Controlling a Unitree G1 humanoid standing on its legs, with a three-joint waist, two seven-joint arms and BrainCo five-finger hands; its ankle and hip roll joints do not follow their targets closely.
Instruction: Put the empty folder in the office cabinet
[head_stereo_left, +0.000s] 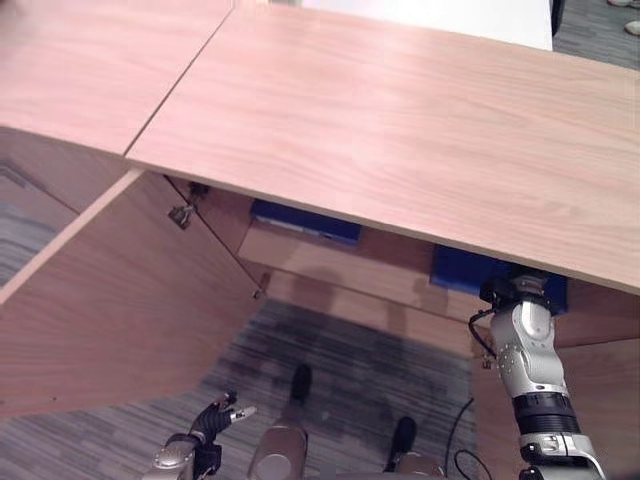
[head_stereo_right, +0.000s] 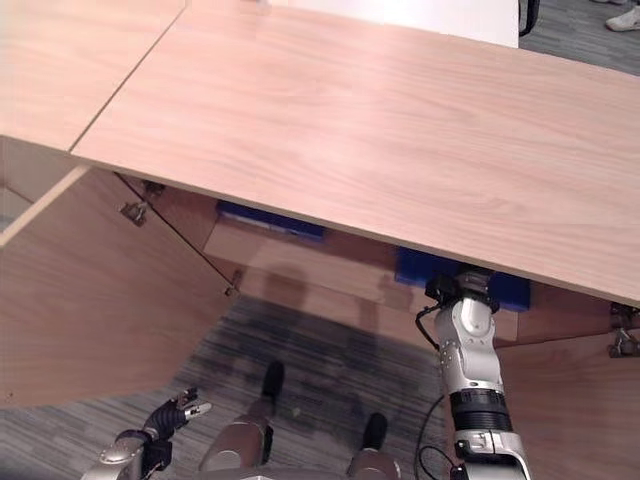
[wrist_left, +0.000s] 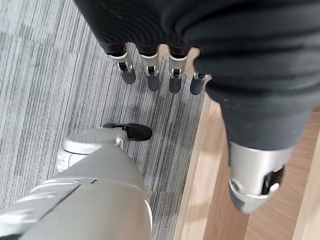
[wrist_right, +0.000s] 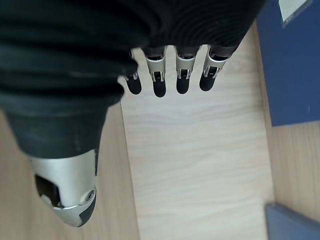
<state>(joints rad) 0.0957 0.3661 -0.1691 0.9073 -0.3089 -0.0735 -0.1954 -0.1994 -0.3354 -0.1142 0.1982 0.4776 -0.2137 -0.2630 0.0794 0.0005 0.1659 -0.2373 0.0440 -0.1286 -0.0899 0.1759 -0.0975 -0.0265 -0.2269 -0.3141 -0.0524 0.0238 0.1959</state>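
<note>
A blue folder (wrist_right: 292, 65) lies on the pale shelf (wrist_right: 200, 165) inside the wooden cabinet (head_stereo_left: 400, 120), beside my right hand (wrist_right: 160, 82). That hand is open, its fingers straight over the bare shelf and holding nothing. A second blue folder's corner (wrist_right: 292, 222) lies close by. From above, my right arm (head_stereo_left: 530, 370) reaches under the cabinet top towards the right blue folder (head_stereo_left: 465, 270); another blue folder (head_stereo_left: 305, 222) lies further left on the shelf. My left hand (head_stereo_left: 215, 420) hangs low at the left, open and empty, its fingers (wrist_left: 152, 75) straight above the carpet.
The cabinet's left door (head_stereo_left: 110, 300) stands swung open towards me, with its edge (wrist_left: 200, 170) next to my left hand. A right door panel (head_stereo_right: 590, 400) is open too. Grey striped carpet (head_stereo_left: 340, 360) lies in front. A person's shoe (head_stereo_right: 625, 18) shows beyond the cabinet.
</note>
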